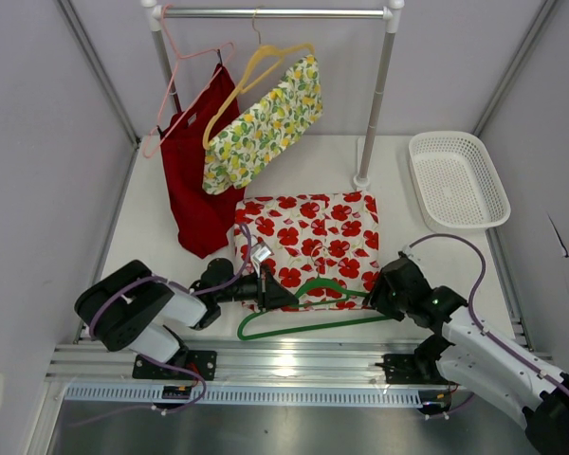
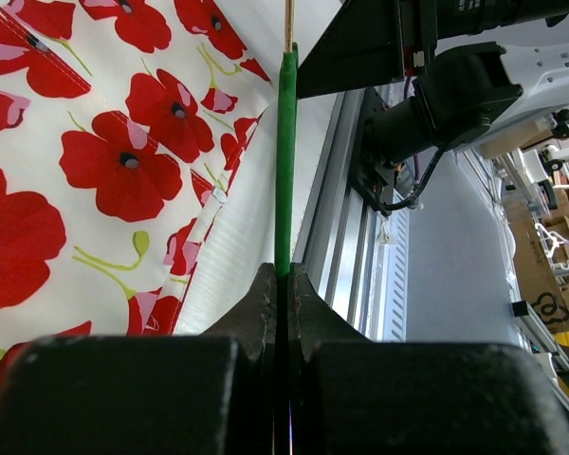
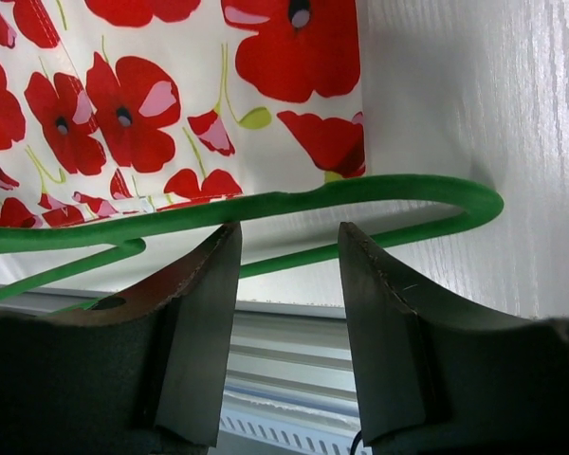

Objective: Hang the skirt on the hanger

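Note:
The skirt (image 1: pixel 313 232), white with red flowers, lies flat on the table in the top view. The green hanger (image 1: pixel 313 325) is held up over the skirt's near edge and partly over the table. My left gripper (image 1: pixel 270 294) is shut on the hanger's thin green bar (image 2: pixel 284 142), at its left part; the skirt (image 2: pixel 95 161) lies beneath and behind it. My right gripper (image 1: pixel 384 294) is open and empty at the hanger's right end. In the right wrist view the hanger's rounded end (image 3: pixel 474 201) and both bars run just past my open fingertips (image 3: pixel 289 237), with the skirt (image 3: pixel 171 85) beyond.
A plain red garment (image 1: pixel 197 180) on a pink hanger (image 1: pixel 185 57) and a lemon-print garment (image 1: pixel 261 128) on a yellow hanger (image 1: pixel 266 62) hang from the rack (image 1: pixel 375 104) at the back. A white basket (image 1: pixel 458 222) stands at the right. A metal rail (image 1: pixel 284 355) runs along the near edge.

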### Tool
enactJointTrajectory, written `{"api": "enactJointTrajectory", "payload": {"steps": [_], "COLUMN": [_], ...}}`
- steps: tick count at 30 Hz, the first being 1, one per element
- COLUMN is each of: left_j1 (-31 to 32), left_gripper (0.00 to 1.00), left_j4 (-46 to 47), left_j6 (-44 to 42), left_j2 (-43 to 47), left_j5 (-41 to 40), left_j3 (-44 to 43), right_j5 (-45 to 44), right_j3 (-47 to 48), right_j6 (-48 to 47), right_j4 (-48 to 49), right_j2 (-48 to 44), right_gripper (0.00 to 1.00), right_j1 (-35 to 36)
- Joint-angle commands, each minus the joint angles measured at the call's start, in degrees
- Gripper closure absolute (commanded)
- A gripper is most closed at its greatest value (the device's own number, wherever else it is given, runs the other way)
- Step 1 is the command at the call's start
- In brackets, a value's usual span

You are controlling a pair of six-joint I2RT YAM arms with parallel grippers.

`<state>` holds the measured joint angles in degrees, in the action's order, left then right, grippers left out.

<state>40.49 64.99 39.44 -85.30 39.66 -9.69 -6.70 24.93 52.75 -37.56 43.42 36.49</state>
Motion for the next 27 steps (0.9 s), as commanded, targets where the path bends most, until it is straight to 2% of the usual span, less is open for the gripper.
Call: {"api": "enactJointTrajectory", "payload": {"steps": [1,22,27], "left_j1": [0.38,0.29,0.38], "left_gripper": [1.0,1.0,1.0], "left_j4": [3.83,4.0,3.21], "left_j6": [-2.61,-2.53,-2.79], "left_j2": [-0.66,-4.7,-4.62], "left_j5": [0.33,0.59,0.68], "left_j3": [0.47,-1.47,-1.82], "right_j5": [-1.91,-5.34,-5.96], "right_j3": [-1.37,-5.15,-5.5], "right_j6": [0.68,2.35,2.62], "right_j4": [3.28,10.58,12.25], "right_j2": [0.09,3.6,3.34], "right_gripper": [0.48,0.5,0.57], "right_j1": [0.51,0.42,0.42]}}
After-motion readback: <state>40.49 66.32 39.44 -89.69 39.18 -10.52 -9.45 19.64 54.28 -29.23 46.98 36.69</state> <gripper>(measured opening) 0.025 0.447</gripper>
